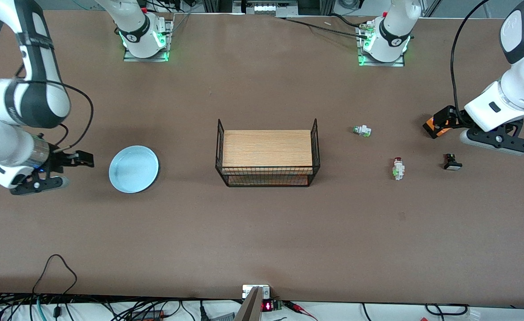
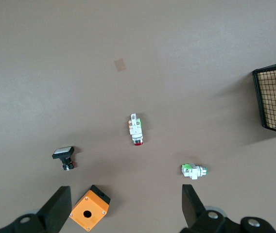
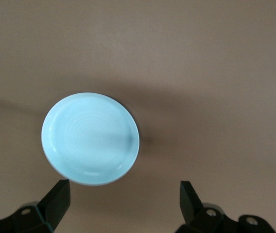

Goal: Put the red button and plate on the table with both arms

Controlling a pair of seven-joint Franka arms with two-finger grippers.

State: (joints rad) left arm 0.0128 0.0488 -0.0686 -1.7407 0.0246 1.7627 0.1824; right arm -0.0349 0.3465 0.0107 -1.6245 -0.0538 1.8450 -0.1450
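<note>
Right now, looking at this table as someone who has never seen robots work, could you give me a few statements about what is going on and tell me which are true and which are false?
1. The plate lies empty on the table. True.
2. The red button sits on the plate. False: it lies on the table toward the left arm's end, apart from the plate.
3. The right gripper is open and holds nothing. True.
4. The left gripper is clamped on the orange box. False: its fingers are spread and empty above the box.
5. The wire rack stands between the plate and the buttons. True.
</note>
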